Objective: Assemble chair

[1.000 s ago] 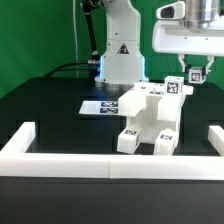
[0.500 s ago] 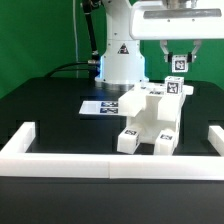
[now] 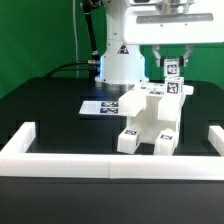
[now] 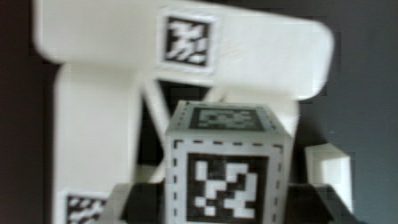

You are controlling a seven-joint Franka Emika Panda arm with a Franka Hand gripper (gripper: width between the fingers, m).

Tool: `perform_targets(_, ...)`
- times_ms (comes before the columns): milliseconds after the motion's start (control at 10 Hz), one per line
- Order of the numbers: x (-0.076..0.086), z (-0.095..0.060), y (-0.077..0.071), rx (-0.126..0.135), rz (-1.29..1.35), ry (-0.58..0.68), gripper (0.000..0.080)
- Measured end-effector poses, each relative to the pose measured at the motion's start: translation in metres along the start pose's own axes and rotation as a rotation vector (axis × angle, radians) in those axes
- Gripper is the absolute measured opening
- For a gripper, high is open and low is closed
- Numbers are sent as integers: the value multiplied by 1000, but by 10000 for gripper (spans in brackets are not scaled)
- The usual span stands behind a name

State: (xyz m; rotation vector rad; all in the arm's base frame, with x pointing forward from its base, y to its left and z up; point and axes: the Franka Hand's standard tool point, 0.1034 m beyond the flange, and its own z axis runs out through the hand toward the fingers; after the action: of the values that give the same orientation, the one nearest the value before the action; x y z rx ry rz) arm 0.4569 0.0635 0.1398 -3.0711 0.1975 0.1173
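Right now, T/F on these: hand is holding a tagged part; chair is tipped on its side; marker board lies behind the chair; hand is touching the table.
1. The hand holds a small tagged white part. True.
2. The chair lies tipped on its side. Cannot confirm as stated: the partly built assembly rests on the black table, its tagged feet toward the camera. False as a finished chair toppled.
3. The marker board lies flat behind the chair, toward the exterior view's left. True.
4. The hand touches the table. False: it hangs in the air above the chair.
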Motion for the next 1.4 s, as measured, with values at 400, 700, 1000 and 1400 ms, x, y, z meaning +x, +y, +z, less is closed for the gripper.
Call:
perform_targets(400, 29, -14, 20, -1, -94, 29, 288)
perform_targets(700, 28, -13, 22, -3, -96, 26, 288)
perform_targets(1000, 55, -18, 38, -21, -236, 44, 288)
perform_targets(1400, 61, -20, 37, -23, -257, 41, 288)
